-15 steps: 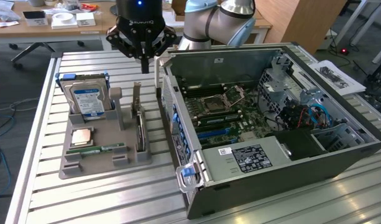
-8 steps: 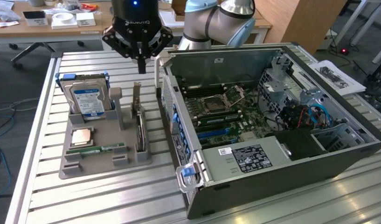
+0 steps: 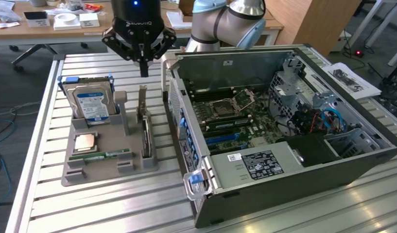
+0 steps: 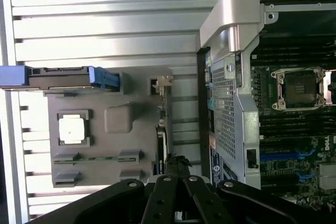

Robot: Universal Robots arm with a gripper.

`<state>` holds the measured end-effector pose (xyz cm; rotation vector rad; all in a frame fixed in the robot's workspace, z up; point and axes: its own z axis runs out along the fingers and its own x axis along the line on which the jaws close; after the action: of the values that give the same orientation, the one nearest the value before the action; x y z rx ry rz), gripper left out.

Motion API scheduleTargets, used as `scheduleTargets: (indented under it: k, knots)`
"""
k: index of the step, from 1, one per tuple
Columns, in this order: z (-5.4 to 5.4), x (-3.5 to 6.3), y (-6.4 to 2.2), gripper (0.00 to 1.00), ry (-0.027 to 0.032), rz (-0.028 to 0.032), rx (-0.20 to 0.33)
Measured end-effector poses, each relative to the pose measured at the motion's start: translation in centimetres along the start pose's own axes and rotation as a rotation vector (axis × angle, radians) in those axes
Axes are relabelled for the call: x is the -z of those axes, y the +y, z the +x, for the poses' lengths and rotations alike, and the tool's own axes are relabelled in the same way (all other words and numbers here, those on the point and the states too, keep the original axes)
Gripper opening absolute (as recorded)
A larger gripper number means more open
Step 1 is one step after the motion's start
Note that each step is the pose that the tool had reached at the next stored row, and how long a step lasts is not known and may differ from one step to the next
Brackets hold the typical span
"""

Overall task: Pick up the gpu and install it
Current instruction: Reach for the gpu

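Trouble may come if I go down: my black claw (image 3: 144, 68) is pinched together and empty, so I would bump the thin dark card with the pale metal end (image 3: 146, 136) standing in the grey tray (image 3: 81, 174) at six o'clock from me in the exterior view.

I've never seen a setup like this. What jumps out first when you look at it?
The big open computer case on the exterior view's right, its motherboard bare. Left of it, a grey tray holds parts: a blue-labelled hard drive and the gpu standing on edge. Above the tray hangs the black gripper, shut and holding nothing.
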<state>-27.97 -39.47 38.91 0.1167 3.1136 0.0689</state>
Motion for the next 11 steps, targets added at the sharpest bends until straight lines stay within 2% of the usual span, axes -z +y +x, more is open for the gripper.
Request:
scheduleTargets:
  k: [6, 11]
  knots:
    - [0.13, 0.01, -0.10, 0.11, 0.0002, 0.0001, 0.000]
    - [0.26, 0.05, -0.86, 0.11, 0.0001, 0.0000, 0.000]
